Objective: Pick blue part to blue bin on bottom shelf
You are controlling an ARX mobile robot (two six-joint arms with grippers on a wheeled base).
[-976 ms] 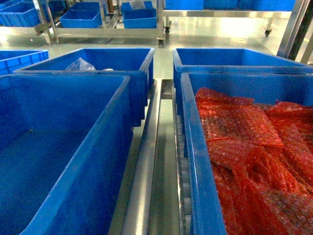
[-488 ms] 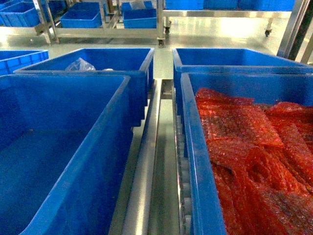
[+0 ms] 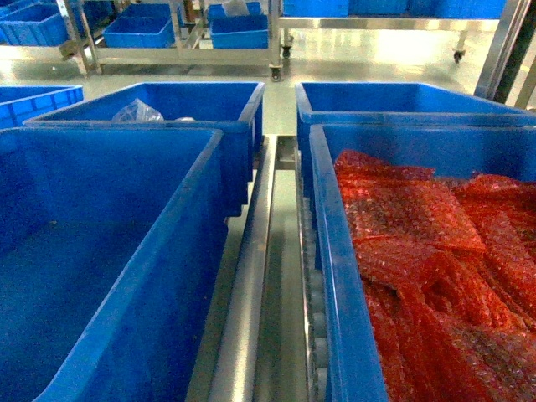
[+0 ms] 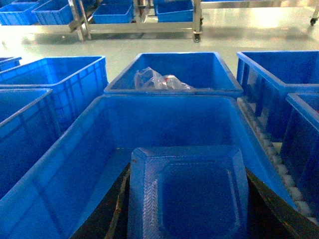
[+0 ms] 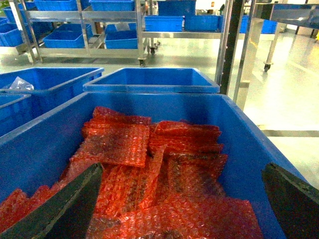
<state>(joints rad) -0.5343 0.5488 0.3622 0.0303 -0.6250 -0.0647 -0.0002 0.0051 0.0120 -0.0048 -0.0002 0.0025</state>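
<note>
My left pincer (image 4: 187,219) is closed on the blue part (image 4: 188,191), a flat, moulded blue plastic piece with bevelled corners and a ribbed edge, and carries it above the open mouth of the large, deep blue plastic bin (image 4: 65,164) on my left. That bin stands on the bottom shelf (image 3: 251,276), whose shiny steel rail and white rollers run between the two near bins. In the wrist view the part hangs inside the bin's outline, clear of the walls as far as I can tell.

I judge the part to be light and stiff, a thin shell with smooth, somewhat slippery faces. The ribbed rim is the sensible place to grip, since it gives the pads something to bite on, while the flat middle would flex or slide. It should survive a short drop, but lowering it flat seems wiser.

My right pincer (image 5: 182,199) stands wide, holding nothing, its dark fingers (image 5: 65,204) spread over the crinkled red bubble-wrap sheets (image 5: 149,169) that fill the blue bin on my right (image 3: 335,276).
</note>
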